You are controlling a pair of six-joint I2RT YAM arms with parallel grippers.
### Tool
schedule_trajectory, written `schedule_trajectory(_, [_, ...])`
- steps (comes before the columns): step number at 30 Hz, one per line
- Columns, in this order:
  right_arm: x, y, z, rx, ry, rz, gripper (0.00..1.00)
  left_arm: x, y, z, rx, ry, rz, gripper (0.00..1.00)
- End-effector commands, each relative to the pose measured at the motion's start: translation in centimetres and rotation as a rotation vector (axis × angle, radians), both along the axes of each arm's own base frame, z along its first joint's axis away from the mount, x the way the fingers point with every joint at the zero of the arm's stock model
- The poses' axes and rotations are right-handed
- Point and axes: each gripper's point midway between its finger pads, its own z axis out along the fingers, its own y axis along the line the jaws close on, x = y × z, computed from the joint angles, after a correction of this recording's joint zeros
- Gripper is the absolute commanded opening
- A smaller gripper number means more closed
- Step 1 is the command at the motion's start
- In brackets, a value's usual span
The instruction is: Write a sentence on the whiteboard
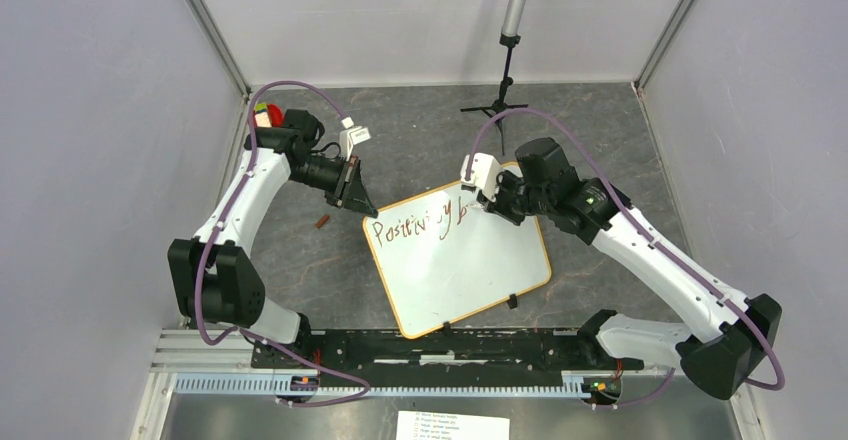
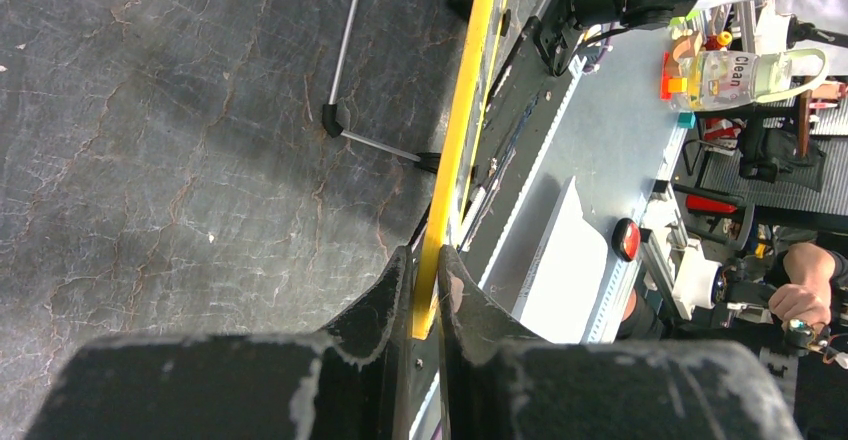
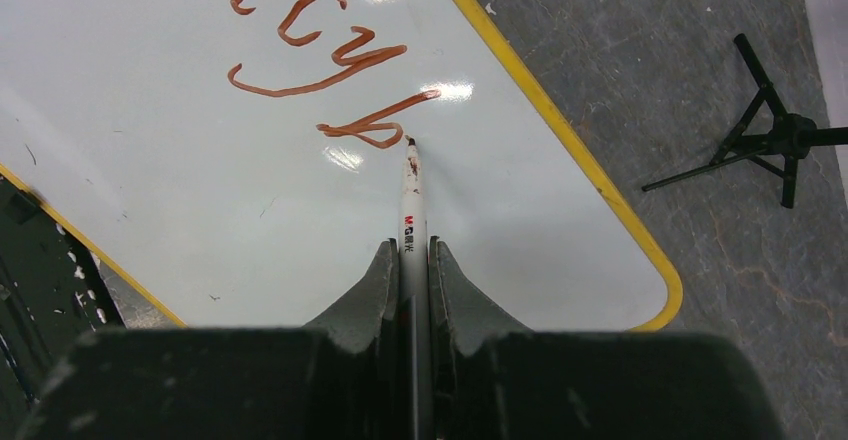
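The whiteboard lies tilted on the dark table, its yellow rim seen edge-on in the left wrist view. My left gripper is shut on the board's upper left corner, one finger on each face. Brownish-red writing reads "Positivity b" along the top; the sentence stops at a "b". My right gripper is shut on a white marker, whose tip touches the board just right of the "b". In the top view the right gripper hovers over the board's upper right.
A black tripod stand with a grey pole stands behind the board. A small brown cap-like piece lies left of the board. A black clip sits on the board's near edge. A printed paper sheet lies at the bottom.
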Motion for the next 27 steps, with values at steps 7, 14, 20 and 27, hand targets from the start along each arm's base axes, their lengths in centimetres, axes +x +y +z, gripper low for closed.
schedule_trajectory(7, [-0.3,-1.0,0.1,-0.013,-0.028,-0.012,0.00,0.1,0.0,0.3,0.007,-0.001,0.015,0.02])
schedule_trajectory(14, [-1.7,-0.5,-1.1,-0.010,0.031,0.050,0.00,0.1,0.0,0.3,0.007,0.000,0.015,0.02])
schedule_trajectory(20, [-0.8,-0.3,-0.2,-0.007,-0.004,0.028,0.00,0.1,0.0,0.3,0.007,0.003,0.015,0.03])
schedule_trajectory(27, [0.7,-0.5,1.4,0.007,-0.060,-0.033,0.00,0.1,0.0,0.3,0.008,0.001,0.015,0.02])
